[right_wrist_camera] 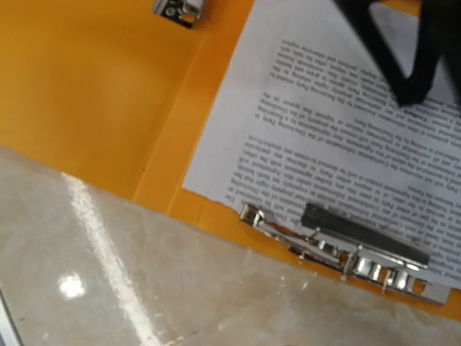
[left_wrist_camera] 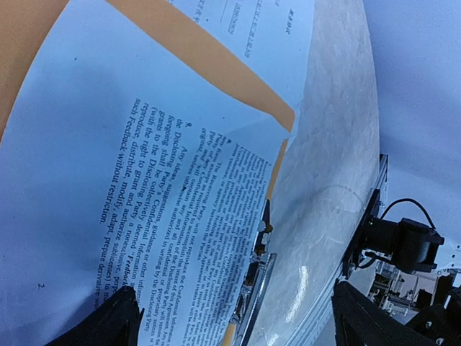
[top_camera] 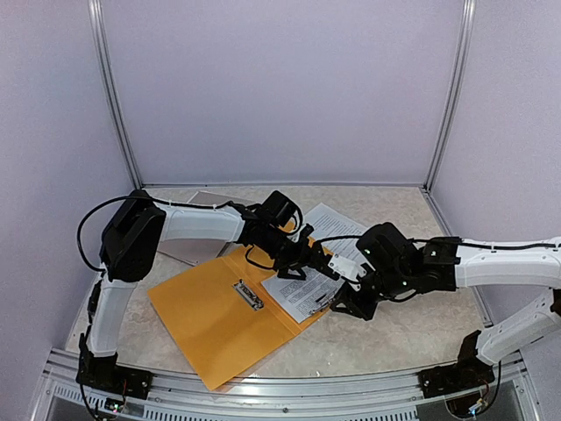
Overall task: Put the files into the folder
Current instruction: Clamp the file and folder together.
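An orange folder lies open on the table, with a silver clip at its spine. The files, white sheets of black text, lie on its right half; another sheet lies behind them. My left gripper hovers over the files. In the left wrist view it is open wide above the printed sheet. My right gripper is at the folder's right edge. Its fingers do not show in the right wrist view, which shows the sheet and a metal clamp.
A grey flat board lies at the back left, partly under my left arm. Metal frame posts stand at the back corners. The table's front rail is near the folder's lower corner. The left gripper's dark shape shows in the right wrist view.
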`<state>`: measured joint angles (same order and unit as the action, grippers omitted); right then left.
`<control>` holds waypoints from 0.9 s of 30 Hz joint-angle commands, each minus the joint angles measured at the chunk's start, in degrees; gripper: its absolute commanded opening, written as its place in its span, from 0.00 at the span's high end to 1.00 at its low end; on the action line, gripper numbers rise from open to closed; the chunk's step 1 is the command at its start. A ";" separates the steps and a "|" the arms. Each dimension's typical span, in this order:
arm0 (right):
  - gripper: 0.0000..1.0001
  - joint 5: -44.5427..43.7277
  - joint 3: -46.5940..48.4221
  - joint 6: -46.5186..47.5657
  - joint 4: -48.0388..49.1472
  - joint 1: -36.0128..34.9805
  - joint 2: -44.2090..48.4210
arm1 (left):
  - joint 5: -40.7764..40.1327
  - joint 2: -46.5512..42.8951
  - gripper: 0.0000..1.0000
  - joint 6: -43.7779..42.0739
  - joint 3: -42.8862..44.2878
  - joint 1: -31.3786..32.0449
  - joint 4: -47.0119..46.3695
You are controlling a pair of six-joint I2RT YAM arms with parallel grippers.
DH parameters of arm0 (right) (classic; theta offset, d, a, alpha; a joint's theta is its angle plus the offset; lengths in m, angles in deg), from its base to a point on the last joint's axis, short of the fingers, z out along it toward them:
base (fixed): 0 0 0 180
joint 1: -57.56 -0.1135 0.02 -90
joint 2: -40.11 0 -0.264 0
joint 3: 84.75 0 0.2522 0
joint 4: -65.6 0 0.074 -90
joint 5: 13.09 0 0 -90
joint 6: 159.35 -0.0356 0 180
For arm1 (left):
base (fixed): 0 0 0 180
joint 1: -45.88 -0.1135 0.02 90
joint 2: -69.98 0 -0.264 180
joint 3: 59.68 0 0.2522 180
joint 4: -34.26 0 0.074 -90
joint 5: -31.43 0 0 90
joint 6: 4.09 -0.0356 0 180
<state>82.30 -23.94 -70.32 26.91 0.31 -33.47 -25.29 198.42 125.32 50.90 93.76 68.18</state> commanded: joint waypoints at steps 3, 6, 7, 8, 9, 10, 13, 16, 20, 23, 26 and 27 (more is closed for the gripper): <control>0.71 1.17 0.31 -0.49 0.49 -0.25 -3.55 | 1.36 3.05 0.12 2.26 0.38 -0.24 -0.45; 0.72 1.16 1.41 0.32 0.80 -0.23 -6.11 | 1.57 3.36 0.12 2.59 -0.55 -0.18 -1.40; 0.72 1.23 1.91 0.33 0.92 -0.23 -6.79 | 1.61 3.47 0.12 2.78 -0.88 -0.16 -1.61; 0.72 1.38 2.50 1.76 0.93 -0.23 -7.36 | 1.54 3.48 0.12 2.91 -1.25 -0.15 -1.96; 0.72 1.55 3.09 2.53 0.92 -0.23 -7.97 | 1.45 3.61 0.12 2.98 -1.54 -0.15 -2.21; 0.72 1.68 4.12 3.08 0.75 -0.23 -8.65 | 1.44 3.65 0.13 3.15 -1.88 -0.15 -2.47; 0.72 1.81 6.61 4.86 0.05 -0.36 -11.33 | 1.37 3.74 0.13 3.43 -2.68 -0.15 -3.14; 0.72 1.62 9.40 7.28 -1.33 -0.90 -14.25 | 1.48 3.75 0.13 3.52 -3.26 -0.24 -3.75; 0.70 1.29 12.90 10.40 -4.09 -1.90 -18.52 | 1.87 3.90 0.13 3.48 -3.61 -0.41 -3.90; 0.66 1.75 15.13 12.99 -5.75 -2.37 -21.10 | 1.98 3.83 0.13 3.47 -3.86 -0.59 -3.88; 0.64 2.41 16.96 14.93 -7.58 -2.56 -23.33 | 2.17 3.68 0.14 3.68 -4.53 -0.93 -4.45; 0.63 2.38 17.78 15.46 -8.18 -2.54 -24.16 | 2.29 3.66 0.14 3.68 -4.71 -1.01 -4.64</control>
<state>83.80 -9.19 -58.96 23.07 -1.53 -54.96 -22.80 200.76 128.97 48.34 93.19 63.00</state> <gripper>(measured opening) 0.355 0.865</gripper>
